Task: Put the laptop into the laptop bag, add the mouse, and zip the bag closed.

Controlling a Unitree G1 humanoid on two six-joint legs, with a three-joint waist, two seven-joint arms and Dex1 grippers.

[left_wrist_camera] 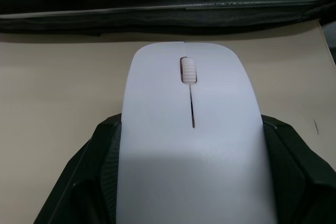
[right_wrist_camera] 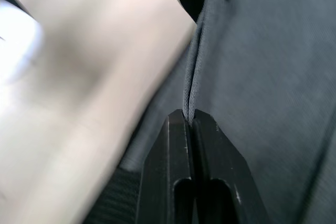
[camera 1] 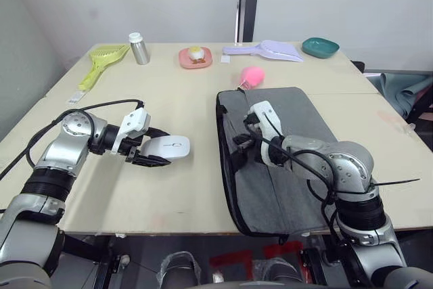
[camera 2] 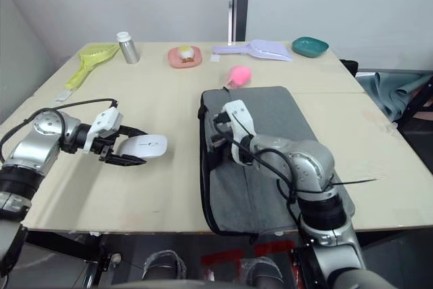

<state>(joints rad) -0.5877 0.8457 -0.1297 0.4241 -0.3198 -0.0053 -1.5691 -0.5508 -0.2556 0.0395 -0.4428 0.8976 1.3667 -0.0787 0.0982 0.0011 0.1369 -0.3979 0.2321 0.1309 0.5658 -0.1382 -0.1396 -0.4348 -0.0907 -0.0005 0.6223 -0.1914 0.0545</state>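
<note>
The white mouse (camera 1: 170, 146) is held just above the table, left of the bag, with my left gripper (camera 1: 159, 153) shut on it. In the left wrist view the mouse (left_wrist_camera: 191, 129) lies between the black fingers (left_wrist_camera: 92, 182) and points at the bag's zipper edge (left_wrist_camera: 168, 11). The grey laptop bag (camera 1: 298, 120) lies flat on the table's right half. My right gripper (camera 1: 242, 143) is shut on a fold of the bag's grey fabric (right_wrist_camera: 193, 85) near its left edge. The laptop is hidden.
A pink plush toy (camera 1: 253, 75) sits just behind the bag. Along the back of the table stand a silver bottle (camera 1: 139, 49), a yellow scoop (camera 1: 101, 59), a pink plate (camera 1: 195, 57), a lilac scoop (camera 1: 267, 49) and a teal bowl (camera 1: 321, 47).
</note>
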